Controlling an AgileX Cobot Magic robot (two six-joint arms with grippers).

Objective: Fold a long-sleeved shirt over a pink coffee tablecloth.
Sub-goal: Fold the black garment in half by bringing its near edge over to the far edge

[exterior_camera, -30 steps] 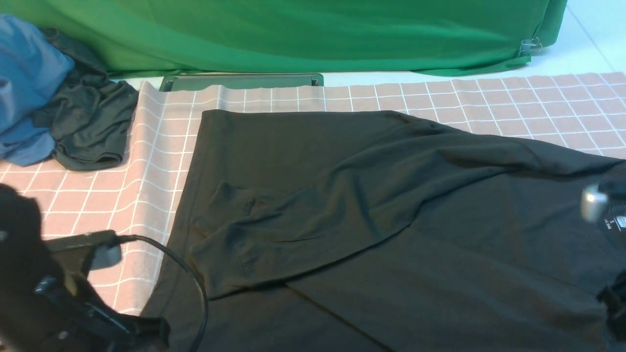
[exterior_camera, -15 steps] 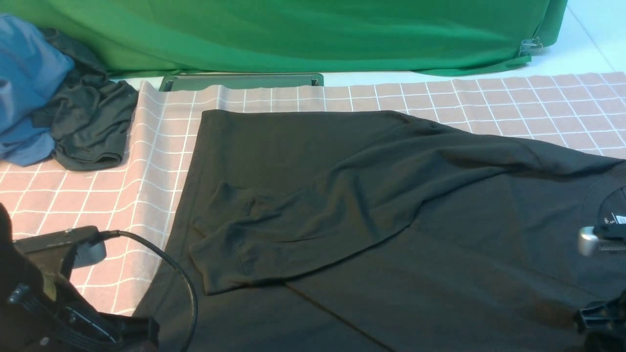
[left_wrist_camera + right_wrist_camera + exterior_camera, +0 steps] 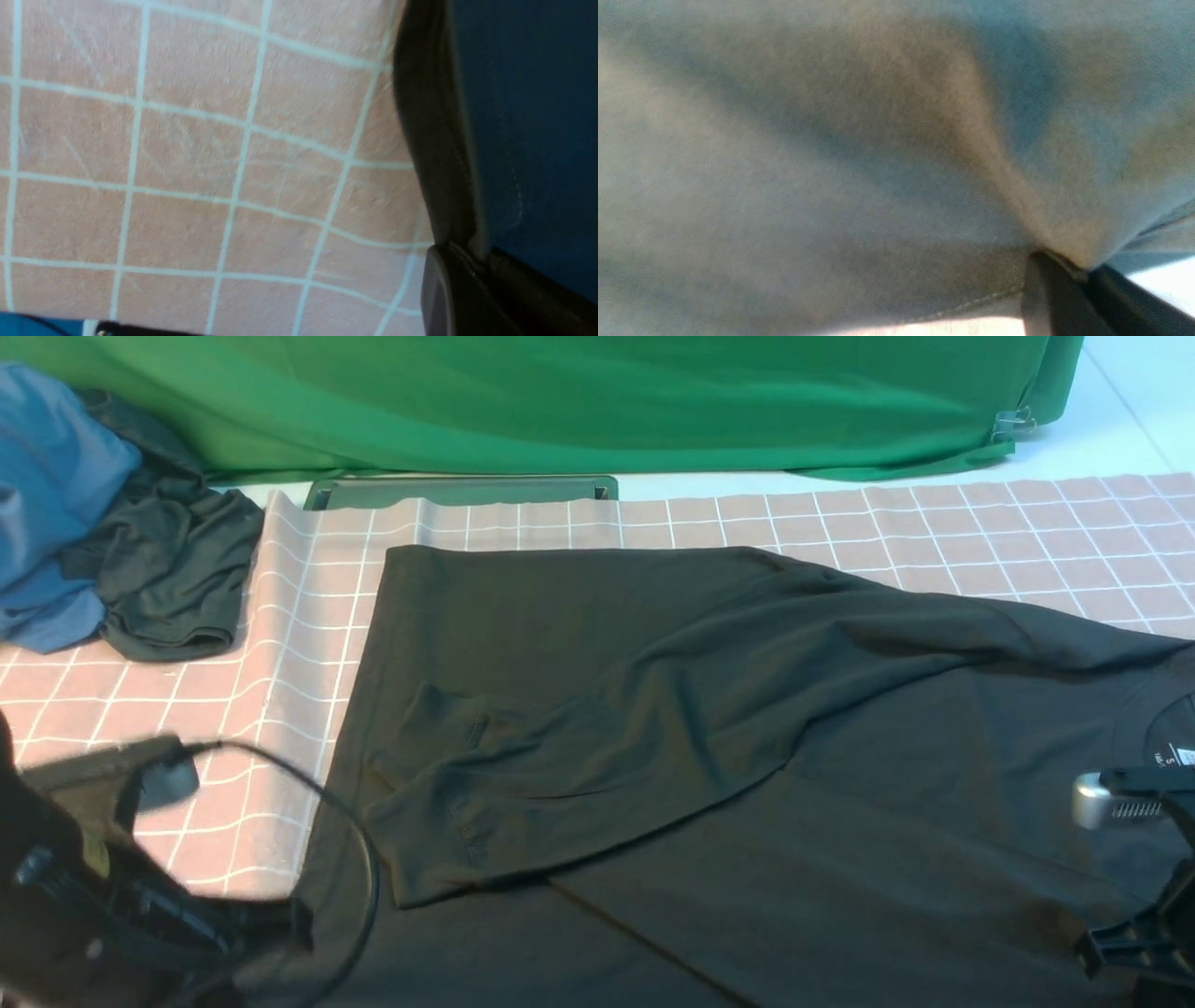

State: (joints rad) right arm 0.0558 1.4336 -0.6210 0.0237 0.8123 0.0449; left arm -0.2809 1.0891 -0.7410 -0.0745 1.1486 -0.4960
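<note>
Across the front view, the black soft-knit long-sleeved shirt [image 3: 747,728] lies spread on the dusty-pink white-gridded tablecloth [image 3: 934,532], one sleeve [image 3: 579,756] laid over its body. At the left wrist, the left gripper [image 3: 472,254] is pinched tight on the shirt's dark edge beside bare cloth; at the right wrist, the right gripper [image 3: 1083,270] is clamped on a tented pinch of the same fabric. The step looks like a two-handed fold, so the next move calls for lifting both grips together and keeping the edge taut.
</note>
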